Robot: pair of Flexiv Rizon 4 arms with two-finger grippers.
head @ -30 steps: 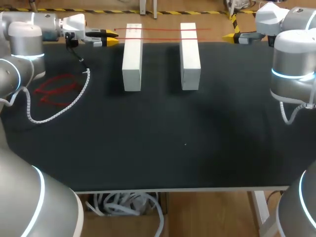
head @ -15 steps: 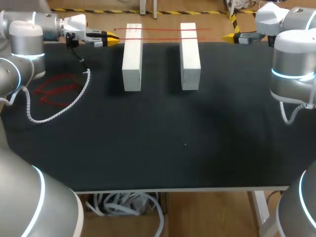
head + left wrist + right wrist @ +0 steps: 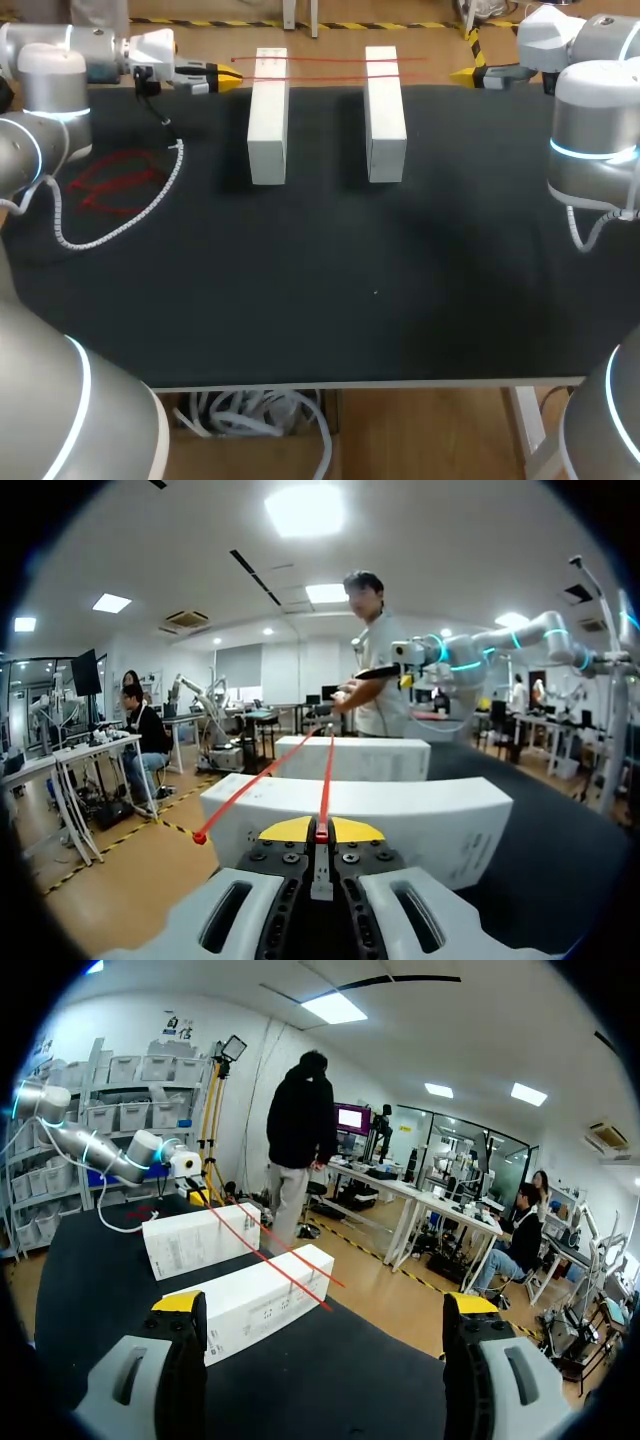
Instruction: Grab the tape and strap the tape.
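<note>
the left tool has just closed its tips on the end of one red tape lying across both white blocks, so the grab looks done; the right tool hangs spread apart, the tape's other end ungrasped.

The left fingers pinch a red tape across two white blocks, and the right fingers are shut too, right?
No: the right wrist view shows the right fingers open, empty. The left fingers do pinch the red tape across the white blocks.
</note>
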